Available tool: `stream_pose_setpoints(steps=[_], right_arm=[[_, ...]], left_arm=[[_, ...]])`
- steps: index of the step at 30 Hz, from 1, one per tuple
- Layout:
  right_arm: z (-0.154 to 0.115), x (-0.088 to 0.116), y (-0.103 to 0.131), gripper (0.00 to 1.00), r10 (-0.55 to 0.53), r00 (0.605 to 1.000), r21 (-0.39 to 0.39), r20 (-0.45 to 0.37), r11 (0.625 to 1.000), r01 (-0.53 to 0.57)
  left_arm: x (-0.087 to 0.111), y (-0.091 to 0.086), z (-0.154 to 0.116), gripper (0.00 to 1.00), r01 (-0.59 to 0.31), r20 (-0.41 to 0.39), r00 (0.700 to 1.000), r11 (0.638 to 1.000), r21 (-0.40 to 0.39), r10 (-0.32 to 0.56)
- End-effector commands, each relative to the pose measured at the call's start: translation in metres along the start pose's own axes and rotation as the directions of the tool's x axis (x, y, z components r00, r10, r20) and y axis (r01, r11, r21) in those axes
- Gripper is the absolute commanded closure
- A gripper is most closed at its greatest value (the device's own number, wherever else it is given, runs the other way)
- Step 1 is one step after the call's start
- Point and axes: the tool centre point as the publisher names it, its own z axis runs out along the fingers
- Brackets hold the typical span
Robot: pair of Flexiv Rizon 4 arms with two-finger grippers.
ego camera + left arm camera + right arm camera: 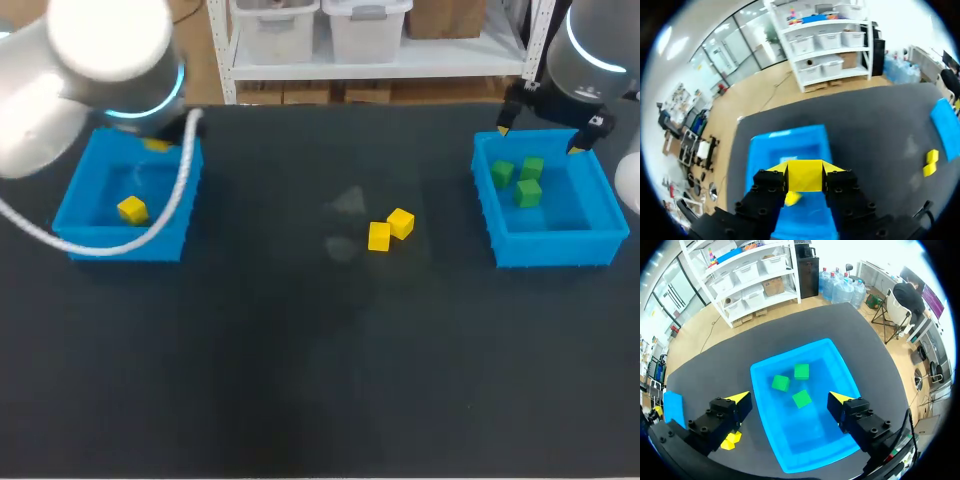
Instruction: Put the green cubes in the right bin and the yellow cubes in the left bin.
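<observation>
Left gripper is clamped on a yellow cube, with a finger on each side of it, and sits over the left bin. In the head view the left arm hides most of that gripper; only a bit of yellow shows at the bin's far edge. A second yellow cube lies on the floor of the left bin, near its front left part, and in the left wrist view it shows just under the held one. Right gripper is spread wide with nothing in it, its fingers closer together than the side walls of the right bin; the head view puts it above the bin's far edge. Three green cubes are in the right bin, grouped in its far half, close together but apart. Two loose yellow cubes lie on the table a bit right of centre, touching or nearly so, well apart from both bins. In the right wrist view they show beside that gripper's finger, outside the bin.
</observation>
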Motion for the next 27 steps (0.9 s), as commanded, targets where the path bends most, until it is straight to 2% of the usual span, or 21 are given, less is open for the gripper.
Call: stream_pose_setpoints(steps=[1,2,3,6,9,13,15,19,25,27], right_arm=[[-0.001,0.002,-0.001,0.00,0.002,1.000,-0.001,0.007,1.000,-0.002],[-0.001,0.002,-0.001,0.00,0.002,1.000,-0.001,0.007,1.000,-0.002],[-0.001,0.002,-0.001,0.00,0.002,1.000,-0.001,0.007,1.000,-0.002],[-0.001,0.002,-0.001,0.00,0.002,1.000,-0.001,0.007,1.000,-0.002],[-0.001,0.002,-0.001,0.00,0.002,1.000,-0.001,0.007,1.000,-0.002],[-0.001,0.002,-0.001,0.00,0.002,1.000,-0.001,0.007,1.000,-0.002],[-0.001,0.002,-0.001,0.00,0.002,1.000,-0.001,0.007,1.000,-0.002],[-0.001,0.002,-0.001,0.00,0.002,1.000,-0.001,0.007,1.000,-0.002],[-0.001,0.002,-0.001,0.00,0.002,1.000,-0.001,0.007,1.000,-0.002],[-0.001,0.002,-0.001,0.00,0.002,1.000,-0.001,0.007,1.000,-0.002]], left_arm=[[0.021,0.011,-0.008,0.90,-0.004,0.008,1.000,0.999,-0.053,0.004],[0.022,0.010,-0.007,0.04,-0.009,0.010,1.000,0.998,-0.054,0.010],[0.023,0.010,-0.006,0.00,-0.003,0.017,1.000,0.998,-0.057,0.004],[0.019,0.004,-0.007,0.00,-0.031,0.025,0.999,0.997,-0.064,0.033],[0.010,-0.009,-0.013,0.00,-0.057,0.046,0.997,0.998,-0.038,0.059],[-0.004,-0.036,-0.029,0.00,-0.071,0.075,0.995,0.994,0.086,0.065],[-0.009,-0.055,-0.039,0.00,-0.108,0.099,0.991,0.981,0.159,0.094],[-0.014,-0.100,-0.060,0.00,-0.219,0.131,0.973,0.930,0.295,0.188],[-0.008,-0.167,-0.080,0.00,-0.398,0.172,0.917,0.823,0.405,0.360],[-0.004,-0.184,-0.083,0.00,-0.433,0.173,0.901,0.791,0.433,0.398]])
